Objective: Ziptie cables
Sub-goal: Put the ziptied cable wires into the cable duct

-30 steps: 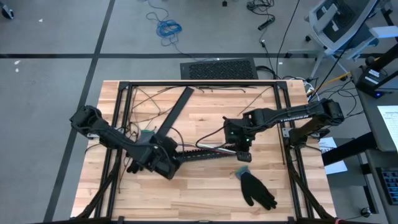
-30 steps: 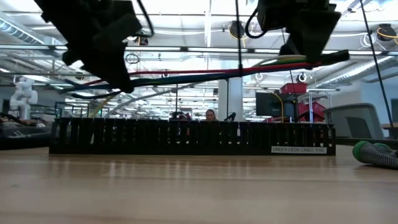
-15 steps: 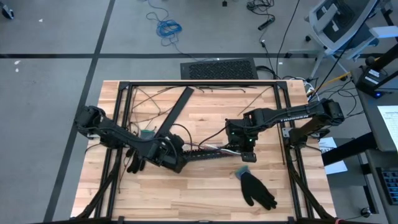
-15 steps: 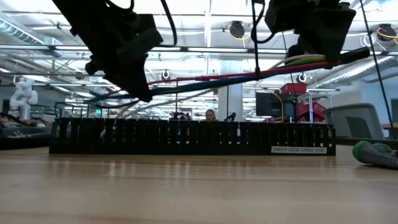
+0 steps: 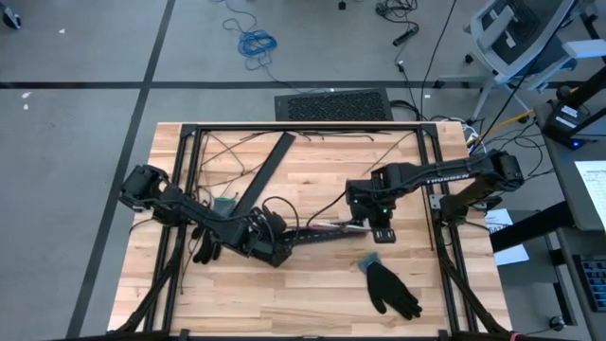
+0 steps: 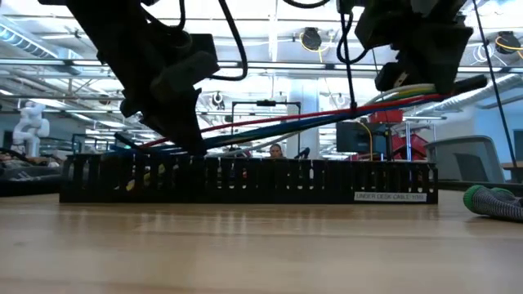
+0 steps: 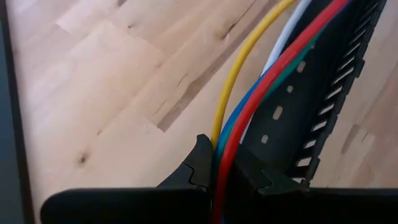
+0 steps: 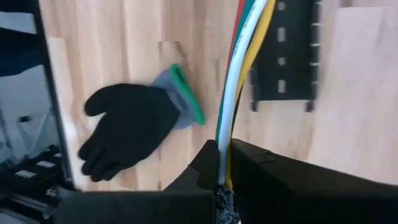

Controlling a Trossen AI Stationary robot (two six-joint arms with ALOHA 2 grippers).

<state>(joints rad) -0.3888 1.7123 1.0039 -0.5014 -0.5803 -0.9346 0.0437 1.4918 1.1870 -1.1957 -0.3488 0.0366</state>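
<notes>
left gripper [image 6: 184, 139], clenched on the bundle of thin coloured cables [image 6: 310, 121], has dropped to the black slotted plastic tray [image 6: 245, 181] at frame centre-left; right gripper [image 6: 409, 77], also clenched on them, holds its end high. cables slope tray-ward, seemingly not yet seated; whether the tray holds anything cannot be told.
</notes>
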